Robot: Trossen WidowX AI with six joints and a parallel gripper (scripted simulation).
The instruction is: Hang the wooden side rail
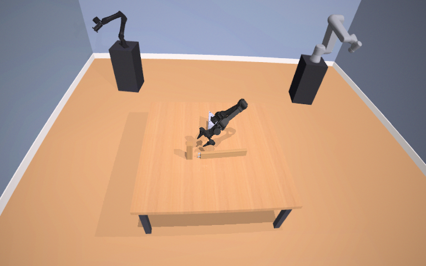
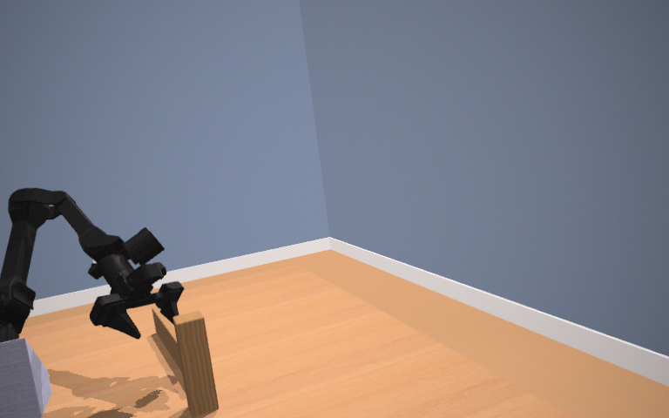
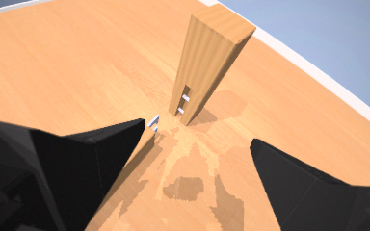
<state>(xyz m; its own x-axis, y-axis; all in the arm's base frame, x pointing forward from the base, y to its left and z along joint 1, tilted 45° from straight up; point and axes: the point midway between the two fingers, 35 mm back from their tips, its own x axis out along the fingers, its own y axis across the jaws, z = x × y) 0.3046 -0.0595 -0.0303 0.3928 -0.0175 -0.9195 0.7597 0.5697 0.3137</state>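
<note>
The wooden headboard post (image 1: 189, 152) (image 2: 197, 364) (image 3: 207, 53) stands upright on the table. Its slot faces the rail, with two pale pins (image 3: 186, 97) visible inside. The wooden side rail (image 1: 223, 153) (image 2: 167, 340) (image 3: 143, 151) lies along the table on its narrow edge. Its steel hooks (image 1: 198, 155) (image 3: 153, 121) point at the post's foot across a small gap and are outside the slot. My gripper (image 1: 200, 142) (image 2: 158, 327) (image 3: 198, 133) is wide open and empty, above the table on the robot-base side of the rail's hook end. The left finger hides part of the rail in the wrist view.
A pale lilac block (image 1: 211, 122) (image 2: 16, 377) stands at my arm's base. The table (image 1: 216, 188) has its front edge well beyond the rail. Beyond the table, a black arm (image 1: 122, 26) and a grey arm (image 1: 338, 27) stand on dark pedestals.
</note>
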